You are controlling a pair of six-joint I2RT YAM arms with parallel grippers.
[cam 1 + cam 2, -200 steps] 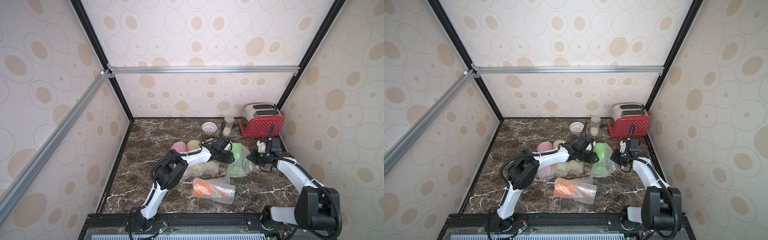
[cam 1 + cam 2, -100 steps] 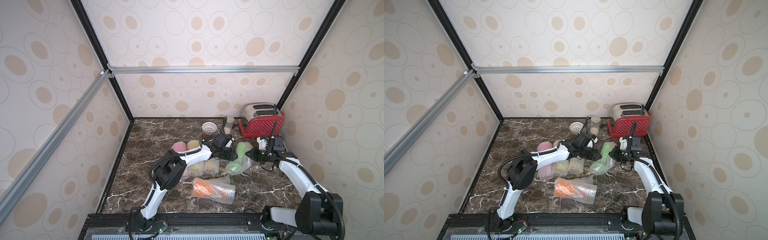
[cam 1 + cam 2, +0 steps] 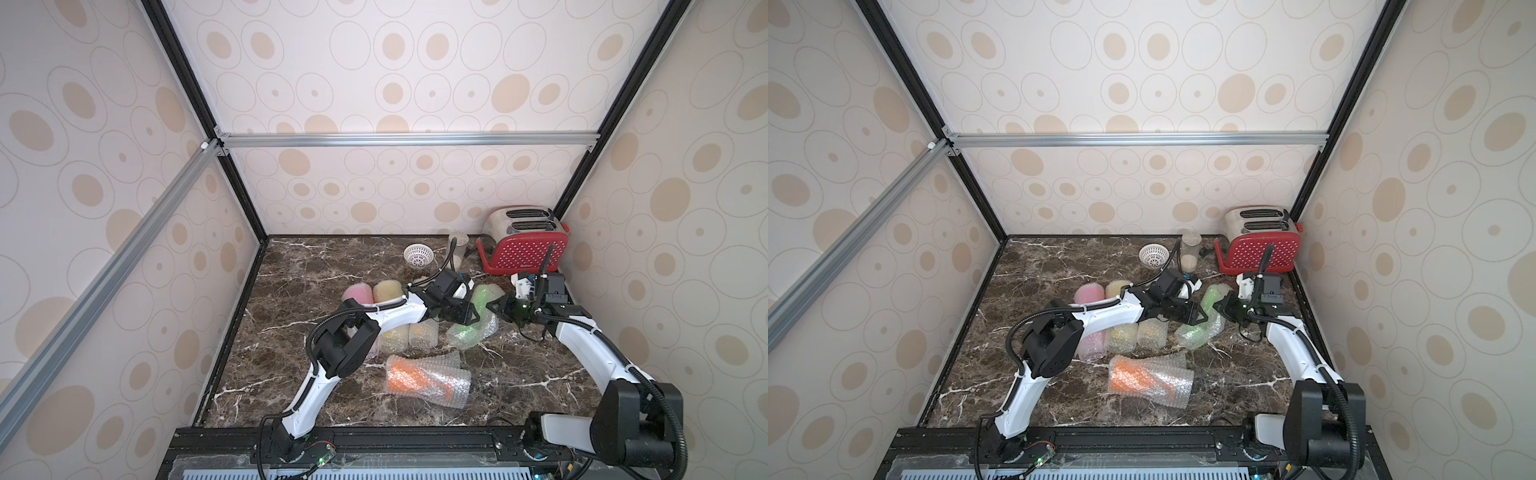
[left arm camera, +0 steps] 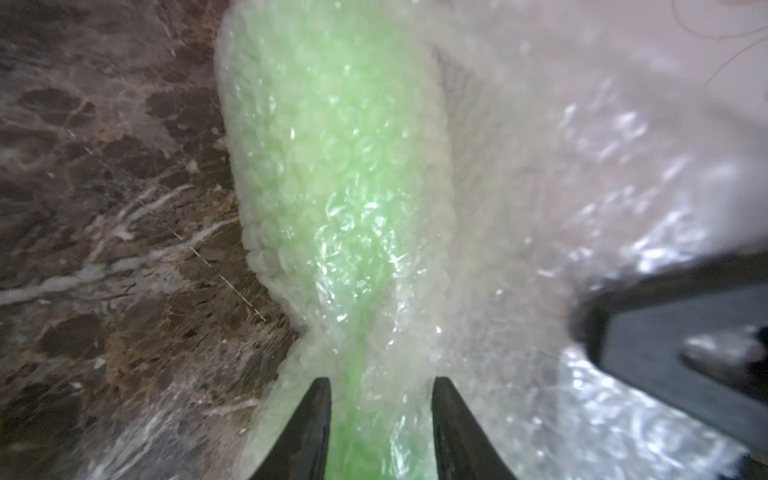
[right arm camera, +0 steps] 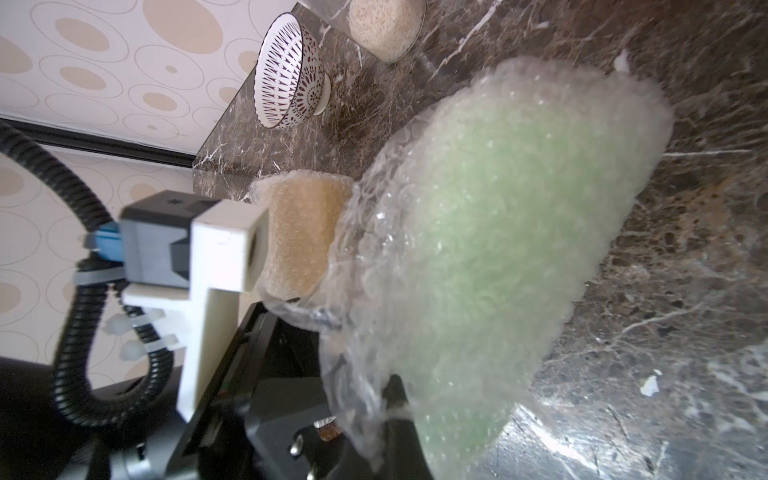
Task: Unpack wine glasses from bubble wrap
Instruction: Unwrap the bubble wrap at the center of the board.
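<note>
Green goblet [image 4: 332,166] hazy within bubble wrap [image 4: 540,187]

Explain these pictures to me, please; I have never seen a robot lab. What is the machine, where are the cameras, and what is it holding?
Two white robot arms, each ending in a pincer, work on a marble table. Two pictures look down from overhead; the other two come from cameras on the arms' wrists. On the table lie glasses rolled in bubble wrap: an orange glass, a pink glass, a yellow glass and a green wine glass. At the back stand a toaster, a bowl and a jar. The left pincer straddles the green one's wrapped stem; whether it grips is unclear. The right pincer is shut on its loose wrap.
</note>
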